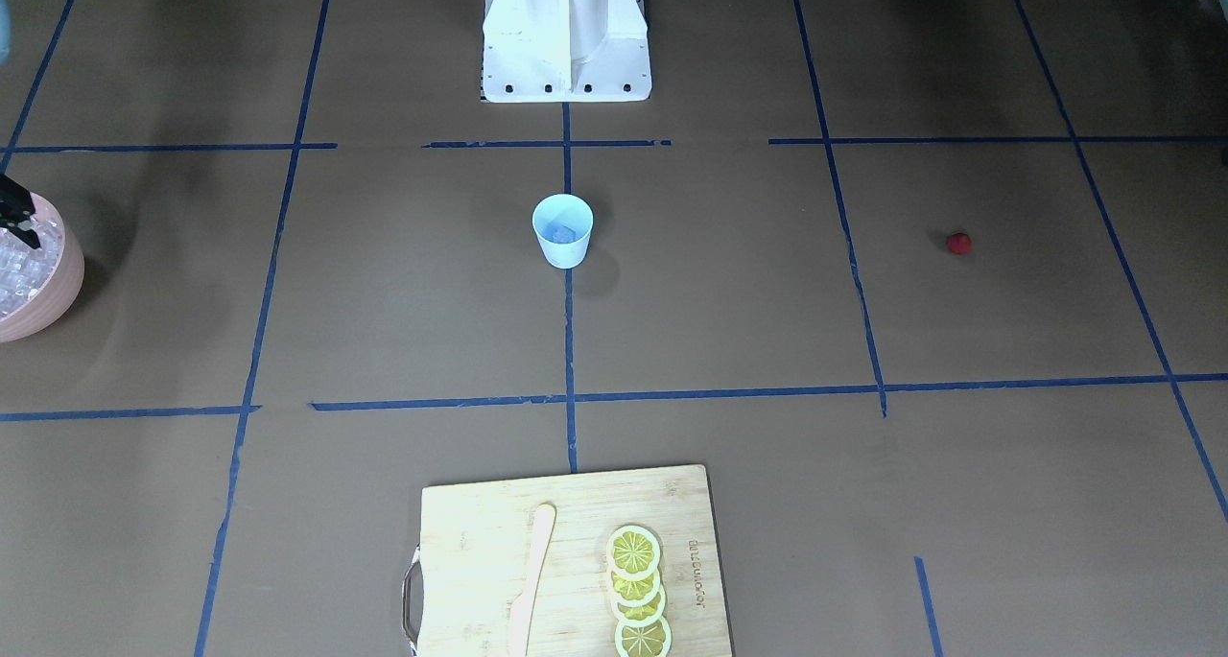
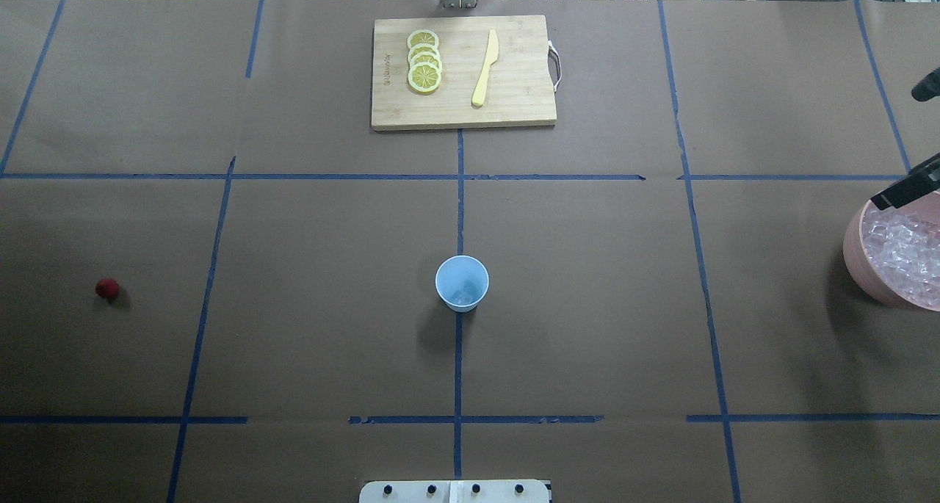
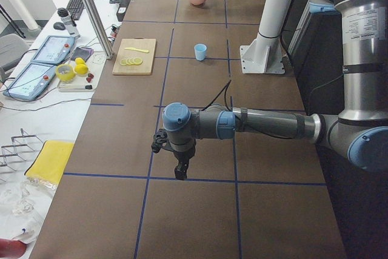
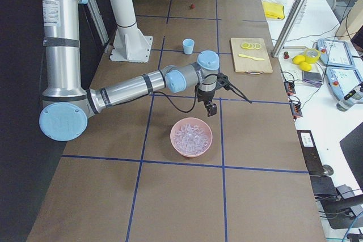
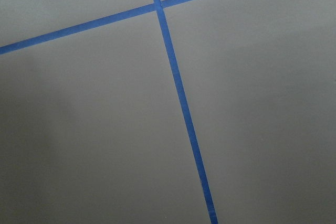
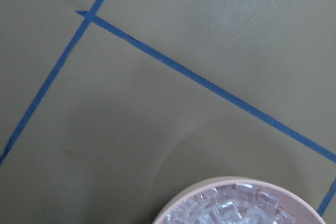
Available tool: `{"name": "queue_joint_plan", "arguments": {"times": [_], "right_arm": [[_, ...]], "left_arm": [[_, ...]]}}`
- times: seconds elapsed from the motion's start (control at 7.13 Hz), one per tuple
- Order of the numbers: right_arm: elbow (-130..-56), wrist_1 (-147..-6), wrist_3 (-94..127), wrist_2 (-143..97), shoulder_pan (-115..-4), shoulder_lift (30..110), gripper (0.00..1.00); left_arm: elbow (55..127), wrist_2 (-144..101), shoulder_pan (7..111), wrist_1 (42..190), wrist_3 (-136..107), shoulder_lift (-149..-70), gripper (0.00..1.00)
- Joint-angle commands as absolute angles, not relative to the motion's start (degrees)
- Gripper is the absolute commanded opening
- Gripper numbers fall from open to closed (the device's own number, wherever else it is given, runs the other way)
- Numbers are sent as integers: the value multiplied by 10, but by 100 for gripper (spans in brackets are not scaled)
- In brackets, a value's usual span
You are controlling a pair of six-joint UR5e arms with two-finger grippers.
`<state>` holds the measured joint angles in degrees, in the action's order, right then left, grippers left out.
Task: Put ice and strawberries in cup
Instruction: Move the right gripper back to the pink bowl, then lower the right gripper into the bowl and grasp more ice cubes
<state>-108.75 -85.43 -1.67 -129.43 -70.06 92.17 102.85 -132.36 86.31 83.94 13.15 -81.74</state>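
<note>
Jaws: cannot tell for left gripper [image 3: 180, 175] or right gripper [image 4: 211, 110]; one cup [image 2: 462, 283], one strawberry [image 2: 107, 288].

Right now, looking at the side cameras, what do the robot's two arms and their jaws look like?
The left arm and right arm match: silver-grey tubes, light-blue caps on the joints, a white printed label on the upright section, and thin black cables looping off the wrist. The left gripper and right gripper are small and all black, jaws included.

Brown table [image 2: 294, 305] holds cup [image 2: 462, 283], strawberry [image 2: 107, 288], pink bowl [image 2: 855, 250], cutting board [image 2: 514, 110]
</note>
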Motion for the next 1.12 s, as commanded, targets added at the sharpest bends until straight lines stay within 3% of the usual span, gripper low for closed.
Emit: {"name": "queue_joint_plan", "arguments": {"times": [0.0,0.56,0.98], "right_arm": [[-1078,-852,-57,-1301,-714,948,99],[-1068,-846,-37,-1299,-713,950,99],[-1007,-697,47,-1297,-707,967,98]], "left_arm": [[1028,-1324,863,839,132,-817,100],[1030,-1324,862,839,132,-818,100],[1031,-1324,862,839,132,-818,100]]}}
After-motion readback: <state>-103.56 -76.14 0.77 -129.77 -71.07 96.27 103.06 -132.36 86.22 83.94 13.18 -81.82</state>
